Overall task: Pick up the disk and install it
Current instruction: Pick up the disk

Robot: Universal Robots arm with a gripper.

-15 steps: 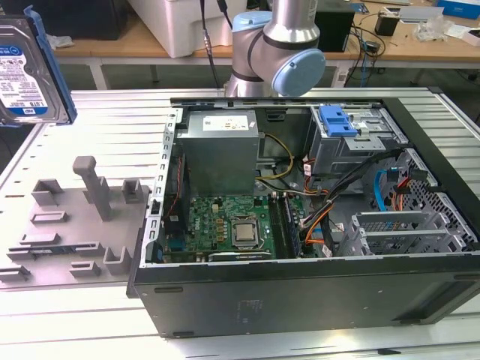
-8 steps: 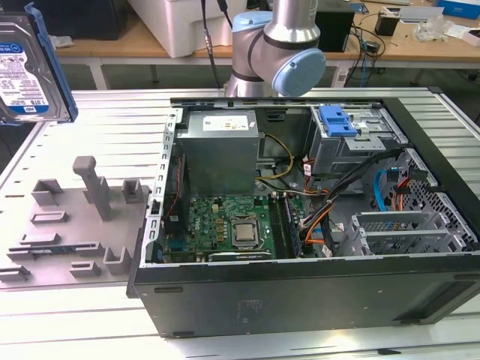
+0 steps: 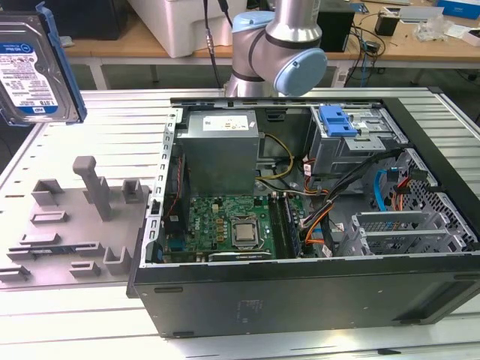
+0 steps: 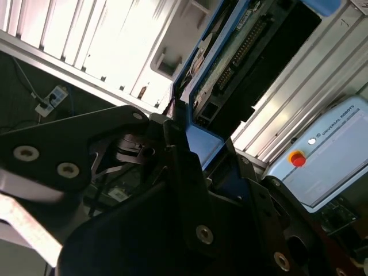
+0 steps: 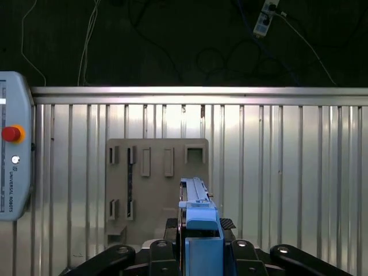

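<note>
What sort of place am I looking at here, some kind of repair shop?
Most likely a robotics lab bench: a robot arm stands behind an open computer case on a slotted metal table, its gripper holding the disk, with cluttered workbenches beyond.

We saw the disk point(image 3: 30, 71) gleam as smooth silver metal under a glossy paper label, its carrier bracket point(image 3: 66, 67) in shiny blue plastic, while the table point(image 3: 97, 112) showed ribbed, brushed metal, the fixture point(image 3: 86, 202) matt grey plastic, and the computer case point(image 3: 300, 300) dull black painted metal.
</note>
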